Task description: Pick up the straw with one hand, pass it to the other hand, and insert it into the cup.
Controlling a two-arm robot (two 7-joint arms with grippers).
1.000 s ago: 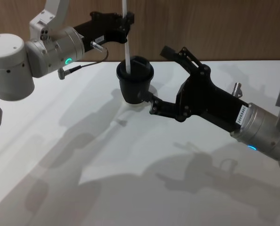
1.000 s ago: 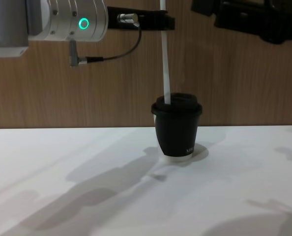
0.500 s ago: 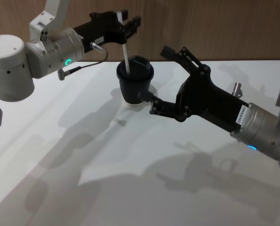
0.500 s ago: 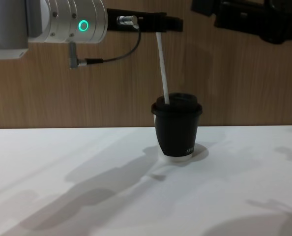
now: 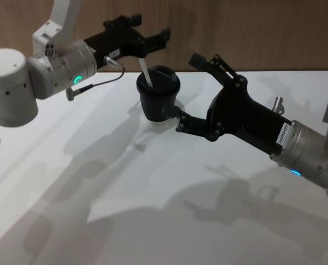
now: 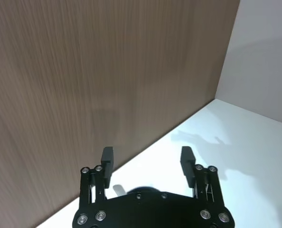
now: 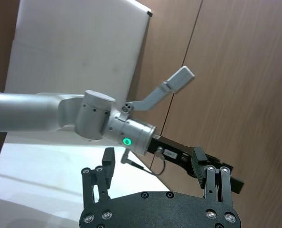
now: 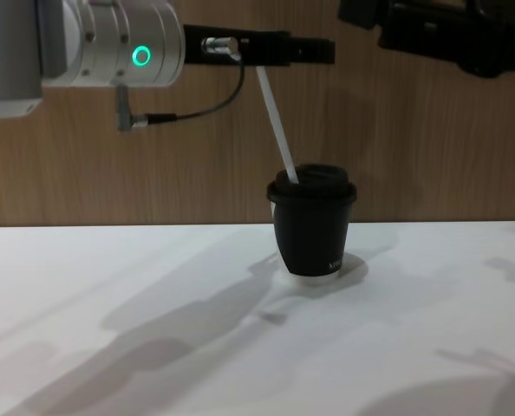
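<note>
**Straw seated in the cup, both pincers free**

The thin white straw (image 8: 277,126) stands tilted in the lid of the small black paper cup (image 8: 311,227), just below the left pincer (image 5: 151,41), whose jaws are spread and clear of it. The right pincer (image 5: 183,89), jaws apart and holding nothing, sits beside the cup. Insertion looks done; only withdrawal remains. One straw, one cup, two pincers, one white desk (image 8: 153,347).

Leaning straw (image 8: 276,124) above cup (image 8: 312,227)
</note>
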